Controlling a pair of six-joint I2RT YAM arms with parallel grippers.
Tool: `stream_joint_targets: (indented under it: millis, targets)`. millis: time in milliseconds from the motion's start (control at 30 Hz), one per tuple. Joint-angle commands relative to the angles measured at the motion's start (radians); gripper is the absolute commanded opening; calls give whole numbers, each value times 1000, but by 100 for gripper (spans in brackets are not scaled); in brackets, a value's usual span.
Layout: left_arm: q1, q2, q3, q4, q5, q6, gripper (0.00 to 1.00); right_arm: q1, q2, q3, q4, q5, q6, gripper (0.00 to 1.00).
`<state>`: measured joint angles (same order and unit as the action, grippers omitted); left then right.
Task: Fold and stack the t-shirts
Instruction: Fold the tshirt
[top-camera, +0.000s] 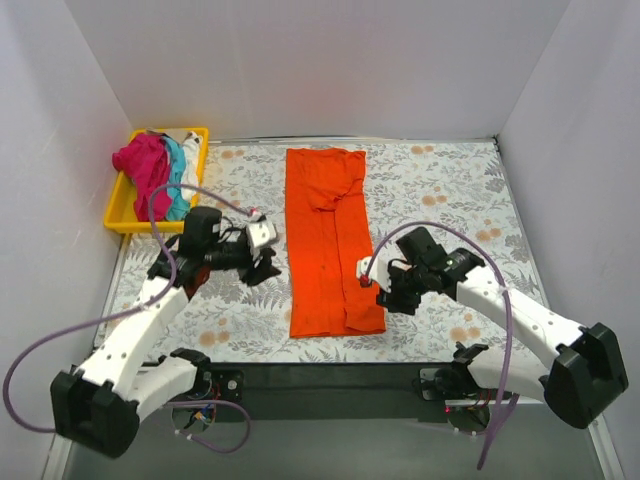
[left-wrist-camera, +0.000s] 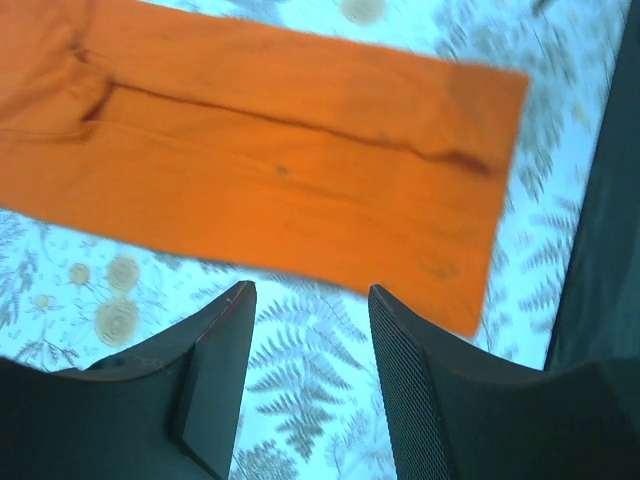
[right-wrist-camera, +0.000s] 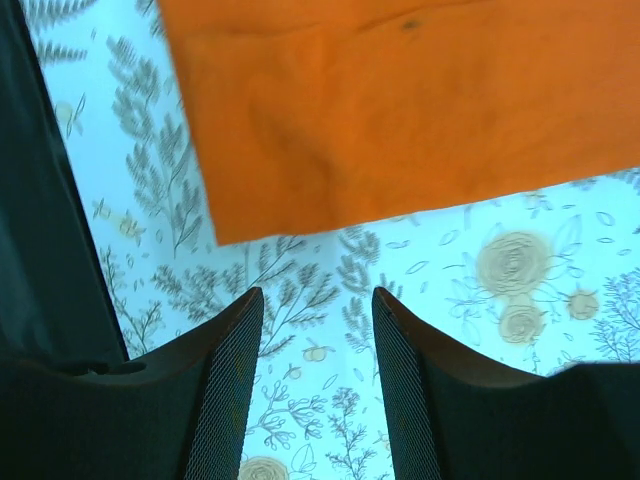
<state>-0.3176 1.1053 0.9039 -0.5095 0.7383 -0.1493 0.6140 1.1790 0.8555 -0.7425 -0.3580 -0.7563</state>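
An orange t-shirt (top-camera: 327, 240) lies folded into a long narrow strip down the middle of the table. It also shows in the left wrist view (left-wrist-camera: 270, 170) and in the right wrist view (right-wrist-camera: 400, 110). My left gripper (top-camera: 268, 262) is open and empty, just left of the strip, over the patterned cloth (left-wrist-camera: 311, 292). My right gripper (top-camera: 379, 288) is open and empty, just right of the strip's near end (right-wrist-camera: 315, 294). Magenta (top-camera: 146, 170), teal (top-camera: 176, 158) and white (top-camera: 191, 150) t-shirts lie crumpled in the yellow tray.
The yellow tray (top-camera: 122, 222) stands at the back left. A floral tablecloth (top-camera: 440, 190) covers the table. White walls close in the back and sides. A black strip (top-camera: 330, 375) runs along the near edge by the arm bases.
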Motion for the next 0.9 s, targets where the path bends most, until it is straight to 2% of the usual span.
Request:
stream_joint_targets:
  millis: [0,100,200,333,433,633,867]
  targets:
    - [-34,-183,-166,-131,27,316,46,75,-133,-111,109,99,-103,47]
    - [-136,-310,-288,-181,24,364,46,167,-193,-217,189,142,-120,47]
    - [-270,-351,-376,-138,-25,309,46,250,-185,-279,241,151,-135,47]
    - [-512,-260,-418,-14,-184,180,40,302,-165,-294,253,134,-144,46]
    - [-619,-156,-433,81,-303,91,38,357,-156,-314,255,140,-163,46]
    - [-704,-62,-474,250,-418,67,39,395,-111,-358,328,189,-199,45]
    - [-709,-1,-473,322,-481,97,37,395,-68,-398,382,235,-233,45]
